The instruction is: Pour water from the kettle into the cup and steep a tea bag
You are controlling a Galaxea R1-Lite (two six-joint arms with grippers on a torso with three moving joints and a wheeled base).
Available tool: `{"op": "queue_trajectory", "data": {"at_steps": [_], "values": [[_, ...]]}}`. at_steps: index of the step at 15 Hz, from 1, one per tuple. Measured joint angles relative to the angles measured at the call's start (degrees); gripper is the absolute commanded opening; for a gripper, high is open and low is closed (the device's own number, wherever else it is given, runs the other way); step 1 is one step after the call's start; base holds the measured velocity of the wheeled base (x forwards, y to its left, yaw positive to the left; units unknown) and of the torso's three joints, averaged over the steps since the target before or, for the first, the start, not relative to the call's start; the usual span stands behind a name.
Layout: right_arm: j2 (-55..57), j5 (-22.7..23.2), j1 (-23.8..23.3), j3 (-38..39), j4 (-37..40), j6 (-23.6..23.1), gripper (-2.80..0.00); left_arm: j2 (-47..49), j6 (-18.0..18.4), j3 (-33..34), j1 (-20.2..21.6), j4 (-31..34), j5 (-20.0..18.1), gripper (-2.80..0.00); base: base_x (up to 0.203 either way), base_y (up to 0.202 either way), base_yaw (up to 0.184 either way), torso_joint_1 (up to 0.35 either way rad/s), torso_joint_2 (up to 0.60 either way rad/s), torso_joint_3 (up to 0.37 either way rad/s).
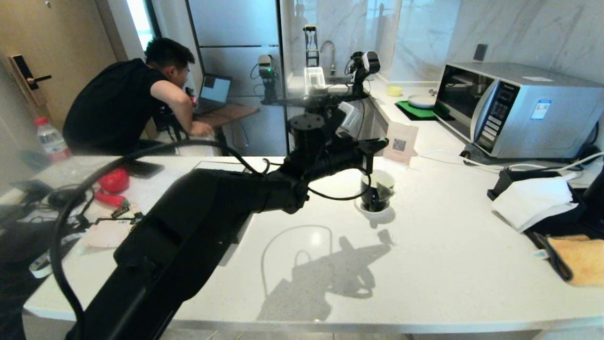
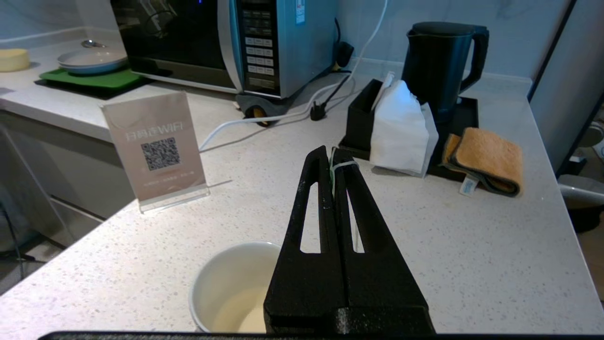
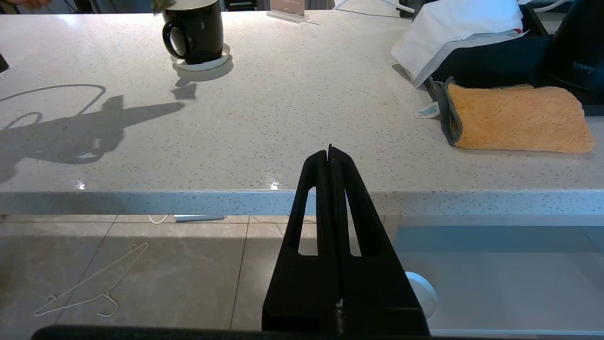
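A white speckled tabletop [image 1: 424, 264] runs in an L shape through a small kitchen. The robot's left arm reaches in over it, and its left pincer [image 2: 336, 158] hangs directly above the cup [image 1: 377, 191]. The fingers are pressed together at the tips, and a thin white string [image 2: 340, 166] is pinched between them. In the head view the string leads down to the tea bag [image 1: 383, 192], a dark shape hanging outside the cup by its rim.

The cup is a glossy black mug with a white inside, standing on a small white saucer [image 1: 375, 211] near the middle of the tabletop. The left wrist view shows pale liquid, the water [image 2: 240, 314], low inside it.

The black kettle [image 2: 441, 66] stands upright on a black tray [image 2: 465, 118] at the far right end of the tabletop, well apart from the cup. A white tissue [image 2: 401, 127] spills from a black holder just beside it, and a folded orange cloth [image 2: 488, 158] lies at the tray's edge. A silver microwave [image 1: 519, 106] sits behind, and a small QR code sign [image 2: 158, 148] stands near the cup.

The right pincer [image 3: 330, 156] is shut with nothing in it, parked in front of the tabletop's front edge over the tiled floor.

A person in a black shirt [image 1: 118, 104] leans over a laptop behind the tabletop.
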Motion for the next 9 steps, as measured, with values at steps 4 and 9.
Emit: {"op": "queue_trajectory", "data": {"at_steps": [4,9], "values": [[0.00,0.00,0.00,0.00,0.00,-0.02,-2.80,-1.58,-0.01,0.00,0.55,0.63,0.09,-2.80,0.000,0.000,0.000,0.000,0.00,0.000],[0.00,0.00,0.00,0.00,-0.02,-0.02,-2.80,-3.61,-0.01,0.00,0.77,3.30,0.09,-2.80,0.000,0.000,0.000,0.000,0.00,0.000]]}}
